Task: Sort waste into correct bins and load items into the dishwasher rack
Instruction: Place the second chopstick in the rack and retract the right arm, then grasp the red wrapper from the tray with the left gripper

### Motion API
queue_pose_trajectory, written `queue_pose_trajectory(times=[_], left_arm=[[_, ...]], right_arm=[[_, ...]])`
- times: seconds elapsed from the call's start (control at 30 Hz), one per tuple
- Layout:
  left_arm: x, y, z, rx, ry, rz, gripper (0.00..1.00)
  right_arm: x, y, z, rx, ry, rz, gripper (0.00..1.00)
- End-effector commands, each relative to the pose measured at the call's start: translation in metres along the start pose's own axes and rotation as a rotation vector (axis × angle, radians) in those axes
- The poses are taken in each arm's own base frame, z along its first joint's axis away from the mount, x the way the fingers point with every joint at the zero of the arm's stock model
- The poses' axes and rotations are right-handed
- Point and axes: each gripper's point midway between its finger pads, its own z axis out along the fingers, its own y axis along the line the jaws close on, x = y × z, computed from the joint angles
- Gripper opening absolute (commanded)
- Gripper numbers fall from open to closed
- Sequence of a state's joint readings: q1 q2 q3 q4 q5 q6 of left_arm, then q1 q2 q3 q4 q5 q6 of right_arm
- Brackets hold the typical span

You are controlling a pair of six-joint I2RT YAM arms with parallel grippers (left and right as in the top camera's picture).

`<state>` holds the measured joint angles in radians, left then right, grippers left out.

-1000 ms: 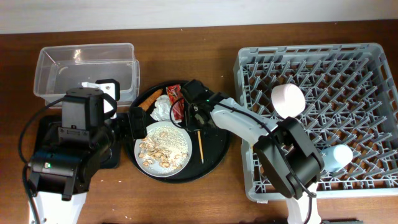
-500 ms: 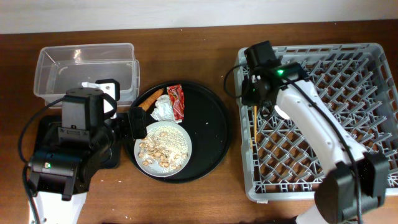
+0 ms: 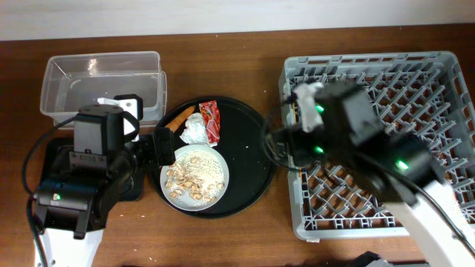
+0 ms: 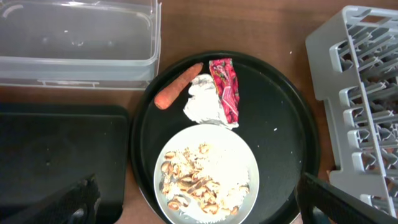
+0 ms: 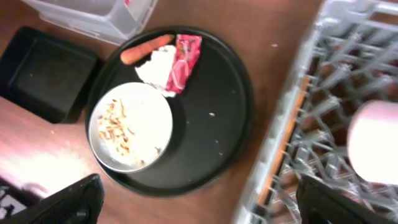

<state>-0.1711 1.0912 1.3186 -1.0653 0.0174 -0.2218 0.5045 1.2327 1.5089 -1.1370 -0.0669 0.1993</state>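
A pale plate (image 3: 195,176) (image 4: 205,174) (image 5: 130,126) of rice scraps sits on the round black tray (image 3: 249,174). Behind it lie the orange carrot (image 4: 177,94) (image 5: 146,50), the crumpled napkin (image 4: 202,107) (image 5: 158,70) and the red wrapper (image 4: 225,91) (image 5: 184,62). My left gripper (image 4: 202,202) hangs open above the plate, holding nothing. My right gripper (image 5: 205,202) is open and empty, high over the gap between the tray and the dishwasher rack (image 3: 423,74) (image 5: 348,43). The chopsticks (image 5: 283,146) lie in the rack along its left wall. A white cup (image 5: 376,143) sits upside down in the rack.
The clear tub (image 3: 104,78) (image 4: 74,43) stands at the back left. In front of it the shallow black tray (image 4: 56,155) (image 5: 50,71) lies mostly under my left arm. My blurred right arm (image 3: 349,141) covers the rack's left and front part in the overhead view.
My right gripper carried the chopsticks from the round tray to the rack, opened and let them go there. It now hangs higher, near the rack's left edge. The left arm has not moved.
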Motion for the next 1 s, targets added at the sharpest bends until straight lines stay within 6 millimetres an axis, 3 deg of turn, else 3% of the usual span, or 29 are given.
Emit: queue_pose_trajectory(times=[0.0,0.07,0.13,0.23,0.33,0.43,0.53,0.67,0.77,0.97], left_arm=[[-0.003,0.002,-0.001,-0.014,-0.009,-0.007,0.99],[-0.003,0.002,-0.001,-0.014,-0.009,-0.007,0.99],[-0.003,0.003,-0.001,-0.014,-0.009,-0.007,0.99],[-0.003,0.003,-0.001,-0.014,-0.009,-0.007,0.99],[-0.003,0.003,-0.001,-0.014,-0.009,-0.007,0.99],[-0.003,0.002,-0.001,-0.014,-0.009,-0.007,1.00],[-0.003,0.003,-0.001,-0.014,-0.009,-0.007,0.99],[-0.003,0.002,-0.001,-0.014,-0.009,-0.007,0.99],[-0.003,0.003,-0.001,-0.014,-0.009,-0.007,0.99],[-0.003,0.003,-0.001,-0.014,-0.009,-0.007,0.99]], right_arm=[[0.002,-0.028,-0.032,0.131,-0.071,-0.006,0.98],[0.011,-0.045,-0.066,0.201,-0.136,0.016,0.98],[0.017,-0.055,-0.088,0.259,-0.192,0.021,0.98],[0.024,-0.063,-0.103,0.268,-0.305,0.051,0.98],[0.043,-0.084,-0.082,0.281,-0.430,0.114,0.98],[0.070,-0.104,-0.031,0.272,-0.548,0.139,0.98],[0.104,-0.106,0.006,0.226,-0.612,0.120,0.98],[0.133,-0.110,0.026,0.217,-0.702,0.109,0.98],[0.143,-0.115,0.045,0.216,-0.704,0.109,0.98],[0.132,-0.117,0.053,0.200,-0.838,0.091,0.98]])
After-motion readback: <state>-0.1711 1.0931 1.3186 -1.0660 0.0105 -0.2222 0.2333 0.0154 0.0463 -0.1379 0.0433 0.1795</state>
